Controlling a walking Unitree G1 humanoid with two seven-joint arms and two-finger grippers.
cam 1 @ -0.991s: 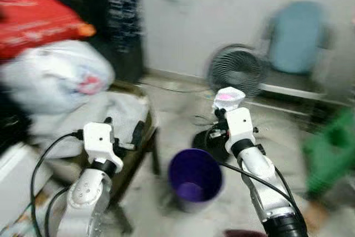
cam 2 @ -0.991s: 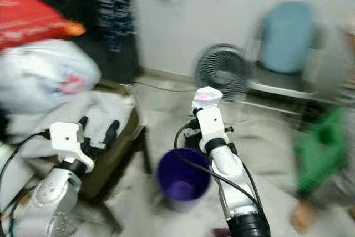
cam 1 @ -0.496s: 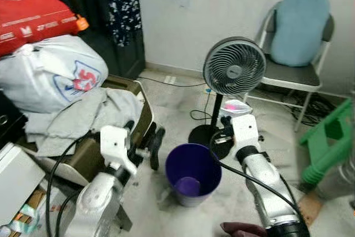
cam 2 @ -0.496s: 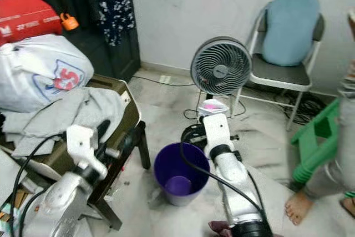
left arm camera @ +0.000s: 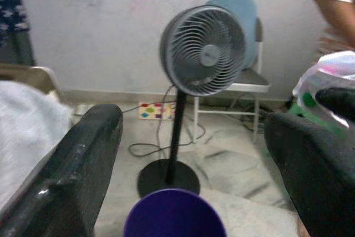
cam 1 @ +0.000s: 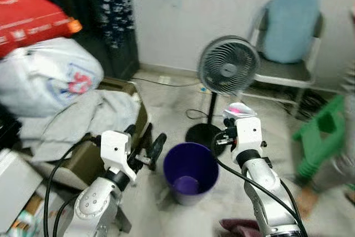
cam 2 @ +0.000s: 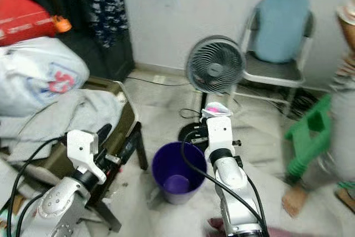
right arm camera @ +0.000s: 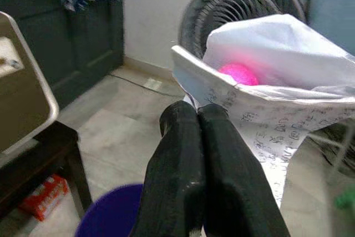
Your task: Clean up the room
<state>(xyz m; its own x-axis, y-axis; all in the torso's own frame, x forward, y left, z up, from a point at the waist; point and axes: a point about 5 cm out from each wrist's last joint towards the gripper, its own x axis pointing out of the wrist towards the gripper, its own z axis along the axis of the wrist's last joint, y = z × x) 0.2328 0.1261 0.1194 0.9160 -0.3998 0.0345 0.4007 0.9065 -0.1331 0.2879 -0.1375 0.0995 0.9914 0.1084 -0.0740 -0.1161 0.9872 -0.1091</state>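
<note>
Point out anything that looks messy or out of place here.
Bags and grey cloth are heaped over the small table on the robot's left. The right gripper pinches a crumpled white wrapper, not yet in the purple bin.

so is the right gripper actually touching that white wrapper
Touching. In the right wrist view the right gripper has its two black fingers pressed shut on the lower edge of the white wrapper, above the purple bin.
</note>
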